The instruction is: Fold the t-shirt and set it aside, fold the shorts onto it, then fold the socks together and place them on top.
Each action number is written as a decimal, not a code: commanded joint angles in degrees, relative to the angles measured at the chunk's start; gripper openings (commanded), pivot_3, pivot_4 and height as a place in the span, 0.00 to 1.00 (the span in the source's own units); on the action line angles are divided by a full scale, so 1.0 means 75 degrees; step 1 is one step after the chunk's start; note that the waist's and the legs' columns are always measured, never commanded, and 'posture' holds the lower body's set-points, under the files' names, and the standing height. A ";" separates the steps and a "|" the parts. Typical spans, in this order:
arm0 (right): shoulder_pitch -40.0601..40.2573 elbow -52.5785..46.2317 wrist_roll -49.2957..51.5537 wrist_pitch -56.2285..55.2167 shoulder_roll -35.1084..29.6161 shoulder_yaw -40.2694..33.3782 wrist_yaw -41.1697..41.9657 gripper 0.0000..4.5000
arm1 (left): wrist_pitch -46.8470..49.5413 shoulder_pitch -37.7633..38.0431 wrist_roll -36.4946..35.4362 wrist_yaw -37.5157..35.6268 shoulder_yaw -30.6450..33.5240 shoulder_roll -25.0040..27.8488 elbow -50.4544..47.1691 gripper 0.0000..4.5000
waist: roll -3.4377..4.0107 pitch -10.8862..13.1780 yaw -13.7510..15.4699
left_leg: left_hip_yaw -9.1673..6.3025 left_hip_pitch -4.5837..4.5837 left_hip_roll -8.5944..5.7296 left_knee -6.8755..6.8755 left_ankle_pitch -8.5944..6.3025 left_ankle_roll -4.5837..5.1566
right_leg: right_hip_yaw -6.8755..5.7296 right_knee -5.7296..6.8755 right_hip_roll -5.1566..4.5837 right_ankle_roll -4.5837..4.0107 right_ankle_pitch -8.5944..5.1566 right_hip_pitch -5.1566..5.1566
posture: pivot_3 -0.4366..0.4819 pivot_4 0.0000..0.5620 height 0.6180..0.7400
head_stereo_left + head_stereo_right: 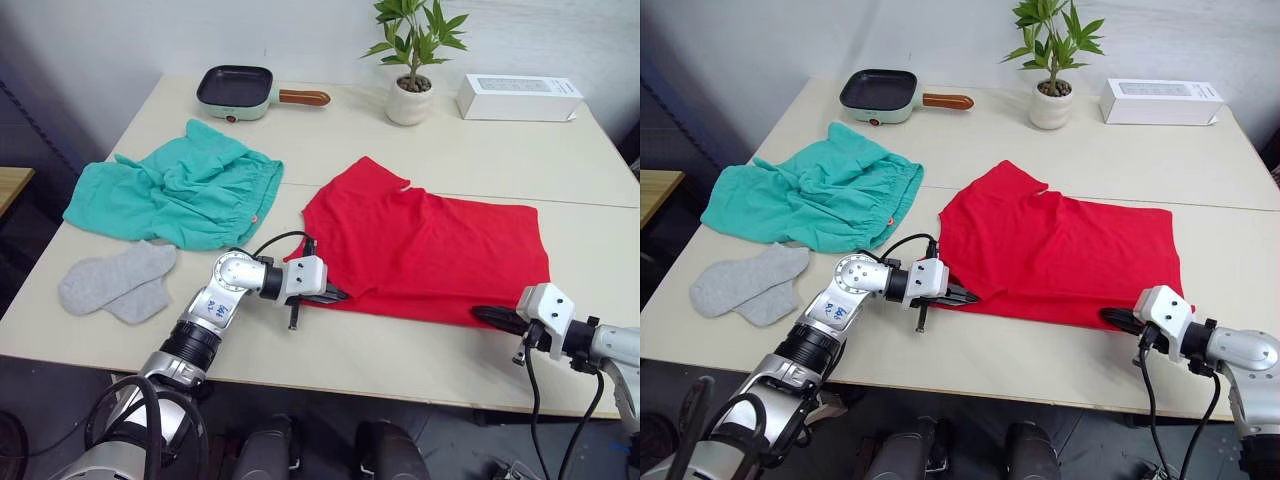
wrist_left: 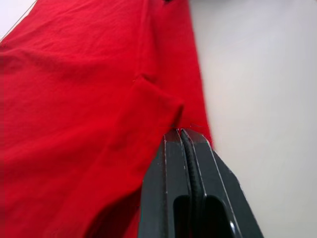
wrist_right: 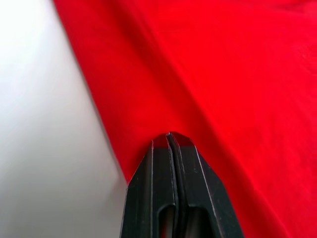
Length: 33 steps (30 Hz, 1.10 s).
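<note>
You have the bright red short-sleeved cotton t-shirt (image 1: 430, 250) lying flat, with some wrinkles, on the pale beige table (image 1: 480, 150), right of centre, with its near hem running along the near side of the table. Your left tool (image 1: 335, 294) sits at the near left corner of that red fabric; in the left wrist view its two black fingers (image 2: 190, 188) are pressed together, their tips right at the edge of the cloth, which puckers just ahead of them, though you cannot tell whether any fabric is pinched between them. Your right tool (image 1: 488, 317) rests at the near right part of the hem; in the right wrist view its fingers (image 3: 173, 183) are likewise closed flat against each other, lying over the red cloth by its edge.

To the left, the teal fabric shorts with a gathered elastic waistband (image 1: 170, 190) lie crumpled, just beside the shirt's left sleeve. Nearer and further left, the pair of small light grey knit ankle socks (image 1: 118, 283) lies with one sock overlapping the other, touching the near edge of the shorts.

At the far side of the table stand a mint-green square frying pan with a wooden handle (image 1: 240, 92), a small leafy plant in a white pot (image 1: 410, 60) and a white rectangular box (image 1: 518, 97).
</note>
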 commanded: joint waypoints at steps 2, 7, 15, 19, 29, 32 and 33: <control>-0.0048 0.0153 0.0099 -0.0079 0.0125 -0.0295 -0.0478 0.01 | -0.0446 -0.0451 0.0246 0.0607 0.0122 -0.0243 0.0608 0.01 | 0.0000 0.0000 -0.0001 | 0.0000 0.0000 0.0000 0.0001 0.0000 0.0000 | 0.0001 -0.0001 -0.0003 0.0000 0.0000 0.0000 | 0.48 0.27 1.00; 0.0001 0.0399 0.0076 0.0066 0.0305 -0.0588 -0.1216 0.01 | -0.0348 -0.0721 0.0175 0.1334 0.0558 -0.0534 0.1168 0.01 | 0.0000 0.0000 0.0027 | -0.0003 -0.0001 -0.0001 0.0003 -0.0001 0.0001 | 0.0000 -0.0002 -0.0007 0.0000 0.0000 0.0002 | 0.48 0.27 1.00; 0.0184 0.0625 0.0072 0.0536 0.0574 -0.1338 -0.2833 0.01 | 0.0529 -0.0599 -0.0463 0.2296 0.1673 -0.0597 0.1035 0.01 | 0.0000 0.0000 0.0019 | -0.0003 -0.0001 0.0001 -0.0001 0.0000 0.0001 | -0.0002 -0.0002 -0.0007 0.0001 0.0000 0.0001 | 0.48 0.27 1.00; 0.0483 -0.1316 0.1287 0.1955 0.1183 -0.1812 -0.3461 0.01 | 0.1221 0.0343 -0.1922 0.0636 0.1869 -0.0136 -0.0948 0.01 | 0.0000 0.0000 -0.0088 | -0.0003 -0.0001 0.0004 -0.0012 -0.0001 -0.0004 | 0.0002 -0.0002 -0.0005 0.0000 0.0000 -0.0003 | 0.48 0.27 1.00; 0.2079 -0.3483 0.0304 0.1518 0.2954 -0.0202 -0.4367 0.01 | 0.1985 0.1959 -0.0507 0.2172 0.1097 -0.0037 -0.2034 0.01 | 0.0020 -0.0020 -0.0090 | -0.0009 0.0001 -0.0010 -0.0022 -0.0018 -0.0011 | 0.0017 -0.0003 -0.0008 0.0005 0.0003 -0.0005 | 0.48 0.27 1.00; 0.2053 -0.2642 0.0256 0.1150 0.2863 -0.0709 -0.4509 0.01 | 0.2357 0.2206 -0.0392 0.2490 0.1173 0.0058 -0.2240 0.01 | 0.0022 -0.0035 -0.0084 | -0.0007 0.0005 -0.0014 -0.0020 -0.0034 -0.0029 | 0.0028 -0.0011 -0.0016 0.0012 0.0016 -0.0001 | 0.48 0.27 1.00; 0.2051 -0.2386 0.0297 0.1071 0.2770 -0.0895 -0.4476 0.01 | 0.2481 0.2262 -0.0445 0.2551 0.1249 0.0091 -0.2300 0.01 | 0.0025 -0.0037 -0.0094 | -0.0007 0.0006 -0.0014 -0.0020 -0.0035 -0.0032 | 0.0028 -0.0008 -0.0015 0.0011 0.0016 -0.0002 | 0.48 0.27 1.00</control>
